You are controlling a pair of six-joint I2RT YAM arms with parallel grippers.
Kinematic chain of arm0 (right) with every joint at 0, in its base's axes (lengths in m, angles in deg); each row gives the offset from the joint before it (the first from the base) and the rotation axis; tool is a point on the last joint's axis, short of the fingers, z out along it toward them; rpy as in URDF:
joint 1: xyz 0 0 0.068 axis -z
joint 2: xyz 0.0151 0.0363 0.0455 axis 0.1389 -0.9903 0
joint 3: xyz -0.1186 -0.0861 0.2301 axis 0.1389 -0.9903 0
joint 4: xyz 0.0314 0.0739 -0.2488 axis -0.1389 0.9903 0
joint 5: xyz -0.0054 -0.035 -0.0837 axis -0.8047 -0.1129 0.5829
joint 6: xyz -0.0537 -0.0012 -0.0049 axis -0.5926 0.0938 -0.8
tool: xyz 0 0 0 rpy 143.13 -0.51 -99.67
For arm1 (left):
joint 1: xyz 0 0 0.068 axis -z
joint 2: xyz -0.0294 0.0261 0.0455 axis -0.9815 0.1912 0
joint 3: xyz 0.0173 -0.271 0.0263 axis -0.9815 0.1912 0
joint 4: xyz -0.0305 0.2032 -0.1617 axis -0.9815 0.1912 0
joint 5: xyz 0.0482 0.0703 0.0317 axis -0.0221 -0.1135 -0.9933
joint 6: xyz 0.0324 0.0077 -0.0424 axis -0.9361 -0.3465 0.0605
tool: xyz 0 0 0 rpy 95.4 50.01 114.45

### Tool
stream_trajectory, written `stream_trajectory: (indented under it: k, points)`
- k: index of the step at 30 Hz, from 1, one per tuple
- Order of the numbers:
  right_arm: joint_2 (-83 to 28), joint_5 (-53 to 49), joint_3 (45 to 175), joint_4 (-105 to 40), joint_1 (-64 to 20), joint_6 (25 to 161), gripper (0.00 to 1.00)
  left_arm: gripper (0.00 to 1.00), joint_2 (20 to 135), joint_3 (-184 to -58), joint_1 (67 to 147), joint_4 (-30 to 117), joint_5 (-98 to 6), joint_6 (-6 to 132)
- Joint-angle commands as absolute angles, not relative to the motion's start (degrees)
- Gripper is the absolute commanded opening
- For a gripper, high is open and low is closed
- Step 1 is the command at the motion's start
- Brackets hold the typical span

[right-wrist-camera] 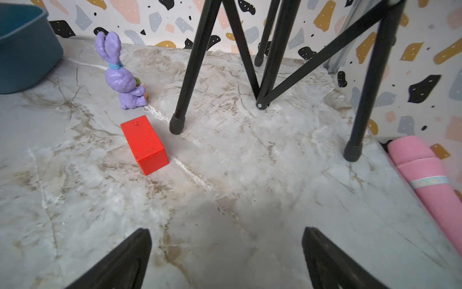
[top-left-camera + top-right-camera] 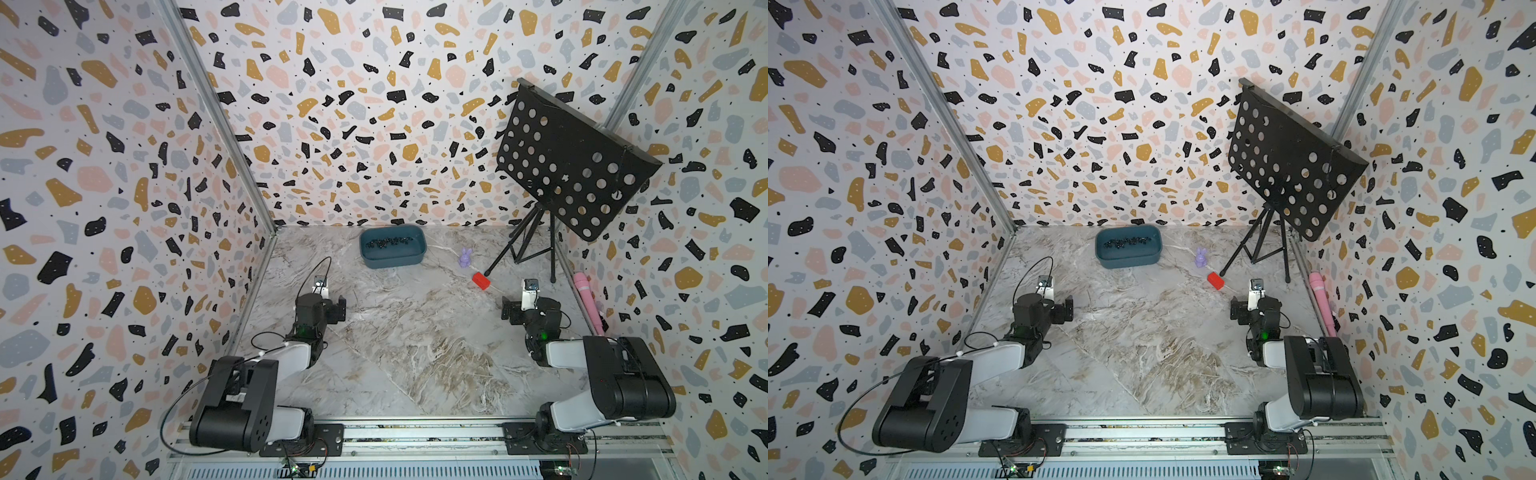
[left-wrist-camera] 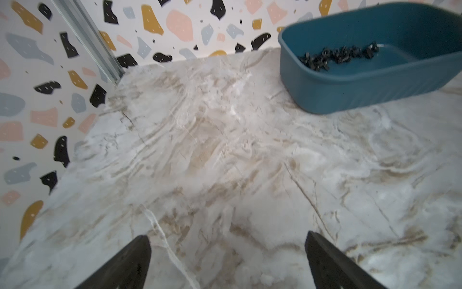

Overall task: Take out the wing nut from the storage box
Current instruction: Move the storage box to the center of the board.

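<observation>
Storage box: I see the teal storage box (image 2: pixel 392 261) at the far middle of the marble table (image 2: pixel 415 353), near the back wall, open side up.
Long axis: it runs left to right, roughly parallel to the back wall in both top views.
Wing nuts: a dark strip of wing nuts (image 3: pixel 337 56) lies on the box floor along that same axis. I cannot tell 1 from the next.
Left gripper: the left gripper (image 3: pixel 228 235) is spread wide and empty, well short of the box, with only bare table between them.
Right gripper: the right gripper (image 1: pixel 226 229) is also spread wide, holding nothing.
Clutter on the right: a purple rabbit figure (image 1: pixel 123 80) stands near the box's right end, with a red block (image 1: pixel 145 143) beside it. 1 foot of the black music stand (image 2: pixel 573 162) is just beside the block.
Right wall: a pink roll (image 1: pixel 425 170) lies along it.
</observation>
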State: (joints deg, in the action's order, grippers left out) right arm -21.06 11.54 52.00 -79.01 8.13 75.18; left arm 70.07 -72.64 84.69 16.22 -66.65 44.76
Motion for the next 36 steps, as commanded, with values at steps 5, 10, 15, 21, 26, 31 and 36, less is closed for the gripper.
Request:
stream_trajectory:
  k: [5, 10, 15, 21, 26, 31, 36]
  points:
    - [-5.25, 23.16, 60.98, -53.76, 7.9, 91.16, 1.0, 1.0, 63.57, -87.15, 84.34, 40.5, -72.83, 59.63]
    - [-3.08, 20.91, 70.18, -38.18, 7.89, 110.86, 1.0, 1.0, 63.05, -98.57, 84.16, 60.39, -73.34, 70.38]
    - [-4.49, 9.26, 75.31, -36.52, 7.98, 112.33, 1.0, 1.0, 63.27, -102.66, 84.16, 64.87, -66.13, 71.51]
    - [-7.81, -0.3, 84.16, -25.31, 5.31, 110.93, 1.0, 0.96, 71.76, -112.11, 84.21, 70.53, -59.6, 72.36]
    - [-9.21, 1.38, 89.43, -15.19, -1.53, 106.9, 1.0, 0.84, 83.88, -121.82, 85.47, 74.11, -55.64, 71.37]
    - [-10.04, 2.17, 91.45, -11.4, -5.13, 106.51, 1.0, 0.72, 97.13, -135.73, 87.91, 80.43, -55.7, 67.89]
    - [-13.05, 3.56, 96.43, -5.76, -7.67, 103.42, 1.0, 0.64, 109.77, -149.79, 89.49, 85.47, -56.28, 65.88]
